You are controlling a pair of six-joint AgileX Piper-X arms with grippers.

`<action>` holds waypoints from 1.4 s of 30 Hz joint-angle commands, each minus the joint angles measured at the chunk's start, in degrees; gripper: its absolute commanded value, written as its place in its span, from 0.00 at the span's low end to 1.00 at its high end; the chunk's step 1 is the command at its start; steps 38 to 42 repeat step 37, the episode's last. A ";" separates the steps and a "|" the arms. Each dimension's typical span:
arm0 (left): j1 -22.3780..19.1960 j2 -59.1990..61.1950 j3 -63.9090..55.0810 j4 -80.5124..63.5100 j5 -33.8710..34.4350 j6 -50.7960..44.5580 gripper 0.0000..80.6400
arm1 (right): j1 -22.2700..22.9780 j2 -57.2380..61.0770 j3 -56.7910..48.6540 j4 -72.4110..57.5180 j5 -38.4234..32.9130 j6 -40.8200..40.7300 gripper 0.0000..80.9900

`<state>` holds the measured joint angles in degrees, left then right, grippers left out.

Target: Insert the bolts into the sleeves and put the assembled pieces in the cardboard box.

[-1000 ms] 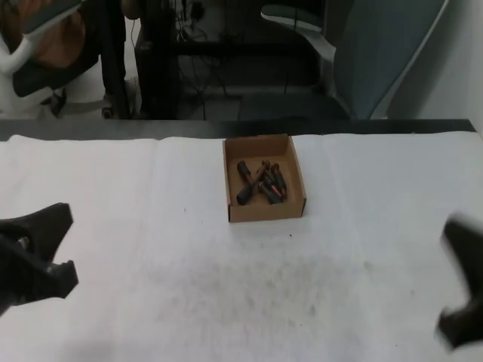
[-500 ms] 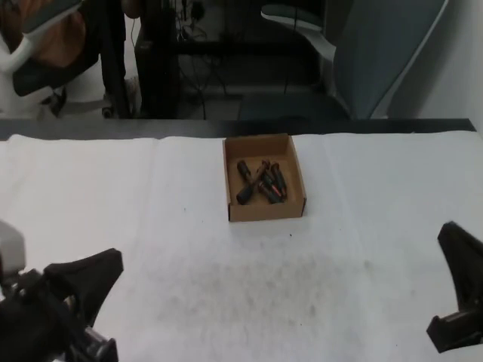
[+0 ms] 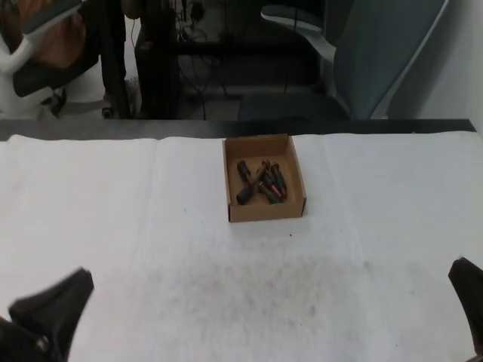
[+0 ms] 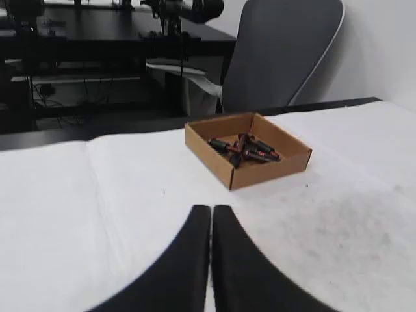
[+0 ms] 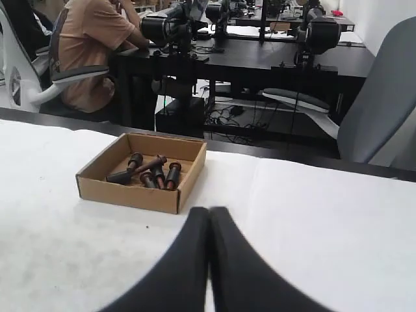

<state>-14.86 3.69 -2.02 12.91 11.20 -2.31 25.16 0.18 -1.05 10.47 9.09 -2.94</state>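
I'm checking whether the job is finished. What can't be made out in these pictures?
1. High view: the dark bolt-and-sleeve pieces in the open brown cardboard box are too small and heaped to count, or to tell whether each bolt is seated.
2. Right wrist view: the box's near wall hides part of the pieces.
3. High view: a dark arm part at one lower corner and another at the other are cut off by the edges.

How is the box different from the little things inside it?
The box is light brown cardboard; the pieces are dark with reddish bits. The box is one open tray sitting flat on the white cloth; the pieces are several small rods lying jumbled, some crossing. The box holds; the pieces are held. Both sit at the far edge of the bench, about midway along.
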 commanded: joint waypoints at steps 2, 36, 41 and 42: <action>-0.30 -0.46 2.02 -3.26 -0.86 -1.57 0.02 | -0.19 -0.18 -0.06 0.54 -0.43 0.39 0.00; -0.30 -0.46 2.02 -11.50 -6.98 -5.02 0.02 | -0.19 -0.18 0.13 1.76 -0.43 0.39 0.00; -0.30 -0.46 2.02 -11.50 -6.98 -5.02 0.02 | -0.19 -0.18 0.13 1.76 -0.43 0.39 0.00; -0.30 -0.46 2.02 -11.50 -6.98 -5.02 0.02 | -0.19 -0.18 0.13 1.76 -0.43 0.39 0.00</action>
